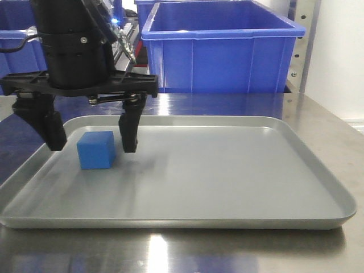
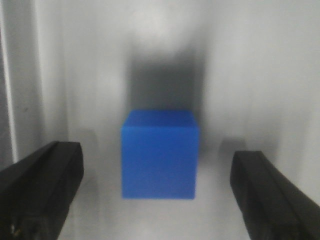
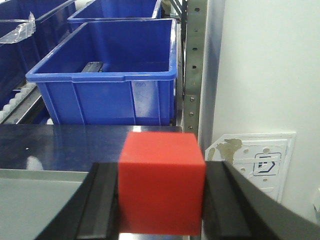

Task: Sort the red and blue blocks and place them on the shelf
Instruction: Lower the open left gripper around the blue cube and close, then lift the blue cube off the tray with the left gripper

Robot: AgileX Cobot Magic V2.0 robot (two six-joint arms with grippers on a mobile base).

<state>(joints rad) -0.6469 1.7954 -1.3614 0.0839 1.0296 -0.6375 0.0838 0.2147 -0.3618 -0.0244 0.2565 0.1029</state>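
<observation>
We list nearest the grey tray (image 1: 239, 182), with the blue block (image 1: 96, 150) at its left, sitting untouched between the wide-open jaws of our left gripper (image 1: 92, 145). Our right gripper (image 3: 161, 210) clamps the red block (image 3: 161, 182) between its fingers (image 3: 100, 205); farthest, we note blue bins (image 1: 222, 57) on the shelf (image 3: 194, 75)

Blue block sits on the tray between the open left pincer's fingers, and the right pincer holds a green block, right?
No: the right pincer holds a red block, not green, as the right wrist view shows. The blue block on the tray inside the open left pincer is correct.
</observation>
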